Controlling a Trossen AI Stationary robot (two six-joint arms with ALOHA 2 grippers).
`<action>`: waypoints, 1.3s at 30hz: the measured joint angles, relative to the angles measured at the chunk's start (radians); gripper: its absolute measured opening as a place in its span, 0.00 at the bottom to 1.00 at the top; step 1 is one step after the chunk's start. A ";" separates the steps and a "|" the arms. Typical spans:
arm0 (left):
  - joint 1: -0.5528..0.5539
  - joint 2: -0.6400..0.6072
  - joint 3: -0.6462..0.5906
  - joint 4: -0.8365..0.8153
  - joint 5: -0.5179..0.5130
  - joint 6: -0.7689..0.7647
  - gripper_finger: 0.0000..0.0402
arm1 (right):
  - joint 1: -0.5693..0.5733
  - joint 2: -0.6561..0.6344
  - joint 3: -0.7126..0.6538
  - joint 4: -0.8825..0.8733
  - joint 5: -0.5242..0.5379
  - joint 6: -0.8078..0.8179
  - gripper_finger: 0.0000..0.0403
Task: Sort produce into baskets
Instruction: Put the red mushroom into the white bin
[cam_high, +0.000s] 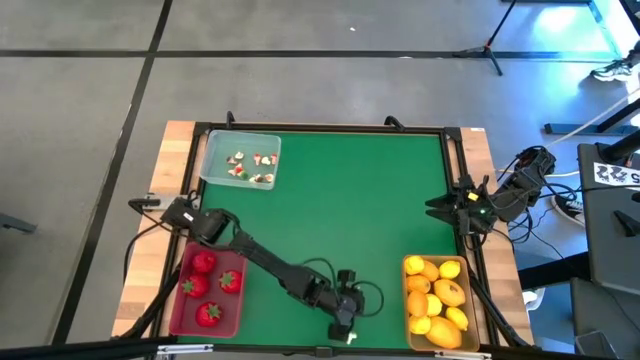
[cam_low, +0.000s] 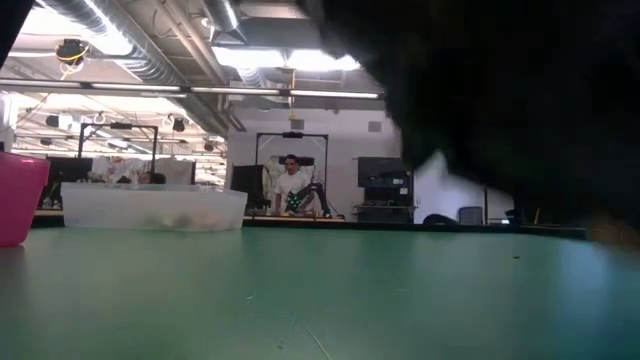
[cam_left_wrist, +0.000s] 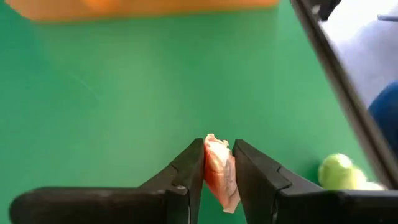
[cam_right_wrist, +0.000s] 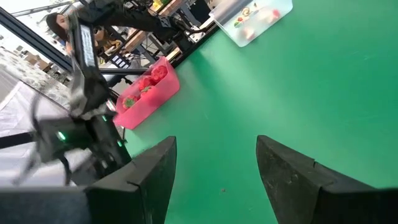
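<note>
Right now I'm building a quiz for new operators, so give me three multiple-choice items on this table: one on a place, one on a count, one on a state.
1. Where is the clear basket?
A. far left corner of the green mat
B. near right corner
C. mat's centre

2. How many strawberries lie in the pink basket?
A. two
B. four
C. seven

3. What is the left gripper doing?
A. hanging open over the lemons
B. pinching a small white-and-red piece
C. holding a strawberry

Answers: 1 A, the high view puts it there. 2 B, four red fruits show. 3 B, the left wrist view shows the piece between its fingers.
</note>
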 joint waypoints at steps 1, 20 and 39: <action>0.008 -0.024 0.000 -0.026 0.000 0.004 0.20 | 0.000 0.000 0.000 0.000 0.000 0.000 0.55; 0.306 -0.614 -0.090 -0.891 -0.346 -0.048 0.24 | 0.000 0.000 0.000 0.000 -0.002 -0.017 0.55; 0.770 -1.379 -0.913 -0.599 -0.422 -0.204 0.24 | 0.000 0.005 0.000 0.000 0.028 -0.072 0.55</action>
